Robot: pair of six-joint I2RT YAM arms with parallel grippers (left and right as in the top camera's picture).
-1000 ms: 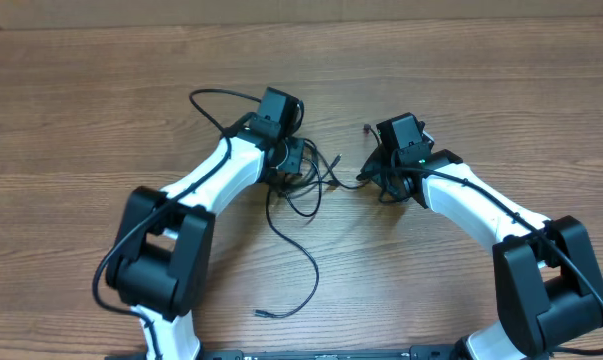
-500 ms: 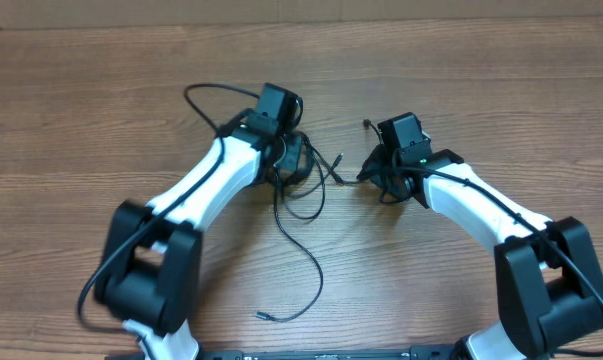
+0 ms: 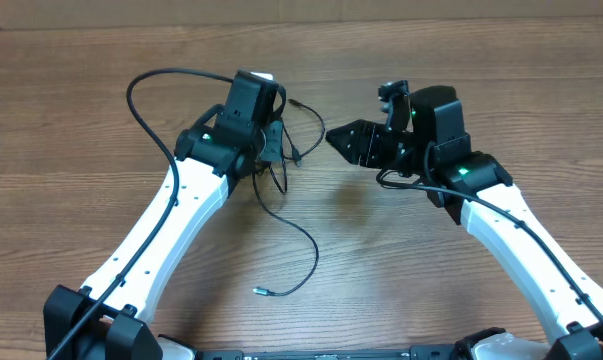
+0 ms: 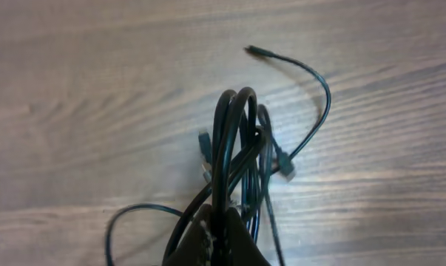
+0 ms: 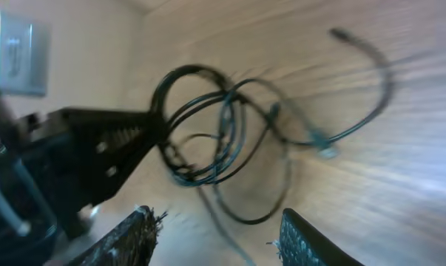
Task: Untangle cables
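Wooden worktop (image 3: 71, 70) tells you the job looks barely begun: your left hand (image 4: 219, 225) is clenched on the knotted cables (image 4: 234, 140) near 11 o'clock, one tail (image 3: 281, 290) trailing toward 6 o'clock, while your right hand (image 5: 219, 229) (fingers spread, grasping nothing) faces the bunch from 1 o'clock.

The cables (image 4: 234, 140) sit in the left pincer (image 4: 221, 225), the right pincer (image 3: 341, 142) apart beside them.

The left gripper (image 3: 278, 141) clamps the bunched cables (image 3: 315, 256), one strand trailing over the table (image 3: 521, 70), right gripper (image 3: 347, 142) nearby
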